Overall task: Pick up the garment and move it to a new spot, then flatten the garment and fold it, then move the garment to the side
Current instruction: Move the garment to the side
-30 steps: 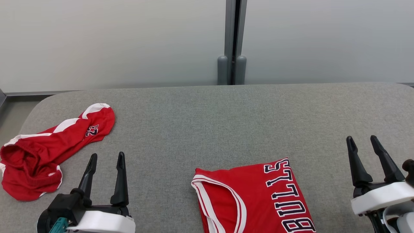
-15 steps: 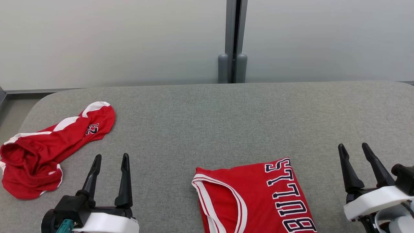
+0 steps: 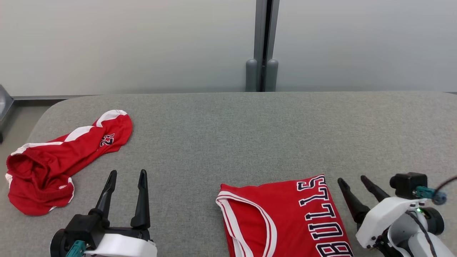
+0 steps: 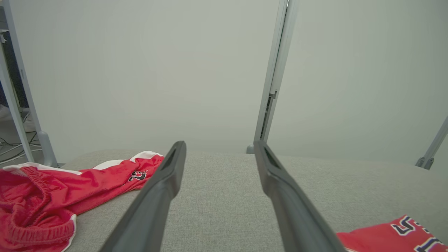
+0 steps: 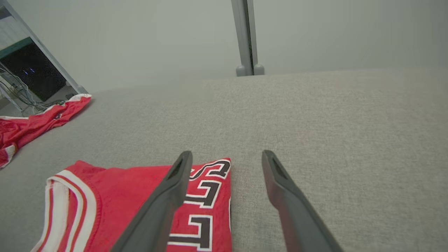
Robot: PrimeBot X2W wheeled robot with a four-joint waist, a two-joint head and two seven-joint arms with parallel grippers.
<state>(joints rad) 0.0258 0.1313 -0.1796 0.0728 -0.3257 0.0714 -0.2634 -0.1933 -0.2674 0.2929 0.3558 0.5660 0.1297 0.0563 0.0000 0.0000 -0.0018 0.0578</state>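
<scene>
Swinging left and nearer since a second ago, the right gripper [image 3: 352,179] is hovering just right of the folded red jersey [image 3: 282,214] at the near edge, its fingers spread wide and gripping nothing. The left gripper [image 3: 127,172] is waiting near left, likewise wide open and empty. Crumpled red shorts [image 3: 60,160] are lying far left on the grey padded table [image 3: 232,135].

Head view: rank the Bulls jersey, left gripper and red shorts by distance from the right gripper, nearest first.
1. Bulls jersey: folded, lying just to the left of the right gripper.
2. left gripper: beyond the jersey, at the front left.
3. red shorts: crumpled at the far left, past the left gripper.
</scene>
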